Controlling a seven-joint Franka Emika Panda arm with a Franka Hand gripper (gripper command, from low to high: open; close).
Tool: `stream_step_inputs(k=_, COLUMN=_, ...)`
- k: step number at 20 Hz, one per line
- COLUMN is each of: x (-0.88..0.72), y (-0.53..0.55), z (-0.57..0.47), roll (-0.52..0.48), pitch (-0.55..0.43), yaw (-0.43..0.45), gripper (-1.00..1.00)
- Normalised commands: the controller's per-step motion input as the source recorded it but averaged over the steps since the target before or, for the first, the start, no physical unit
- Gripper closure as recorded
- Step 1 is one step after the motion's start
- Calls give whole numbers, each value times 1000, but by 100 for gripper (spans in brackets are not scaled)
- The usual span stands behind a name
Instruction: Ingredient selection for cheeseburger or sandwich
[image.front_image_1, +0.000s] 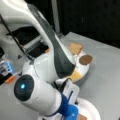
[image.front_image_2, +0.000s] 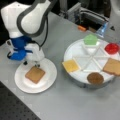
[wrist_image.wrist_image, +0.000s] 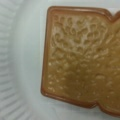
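A white plate (image.front_image_2: 47, 80) at a front view's left bears one tan-brown toast square (image.front_image_2: 35, 74) lying flat, the sandwich's only layer; the wrist view is filled by this toast (wrist_image.wrist_image: 80, 57). My gripper (image.front_image_2: 31, 64) hangs just behind and above it, open and holding nothing. The other ingredients sit in the white segmented tray (image.front_image_2: 75, 53): green disc (image.front_image_2: 90, 39), red disc (image.front_image_2: 112, 48), a second toast (image.front_image_2: 112, 67), dark brown patty (image.front_image_2: 95, 78) and yellow cheese square (image.front_image_2: 70, 65). The tray's toast (image.front_image_1: 75, 48), patty (image.front_image_1: 85, 59) and cheese (image.front_image_1: 75, 75) also show past the arm.
The arm's white links (image.front_image_1: 37, 95) and blue wrist part (image.front_image_2: 18, 47) stand over the plate's far side. An orange item (image.front_image_2: 81, 28) and a blue-tinted object (image.front_image_2: 102, 30) lie at the table's back edge. A dark perforated surface (image.front_image_2: 15, 110) borders the table's near corner.
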Motion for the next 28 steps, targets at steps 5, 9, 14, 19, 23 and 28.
stream_step_inputs(k=5, x=-159, y=163, z=363, roll=-184, pitch=196, yaw=68, gripper=-100)
stream_step_inputs(k=9, x=-329, y=365, z=310, roll=-284, pitch=157, yaw=4, gripper=-100)
stream_step_inputs(k=14, x=-423, y=464, z=170, roll=-367, pitch=100, yaw=-25, gripper=-100)
stream_step_inputs(k=19, x=-509, y=515, z=96, roll=-387, pitch=1, yaw=-86, gripper=-100)
stream_step_inputs(k=23, x=-643, y=517, z=46, roll=-389, pitch=-46, yaw=-121, gripper=-100)
stream_step_inputs(k=28, x=-720, y=530, z=-44, roll=-299, pitch=-98, yaw=-194, gripper=-100)
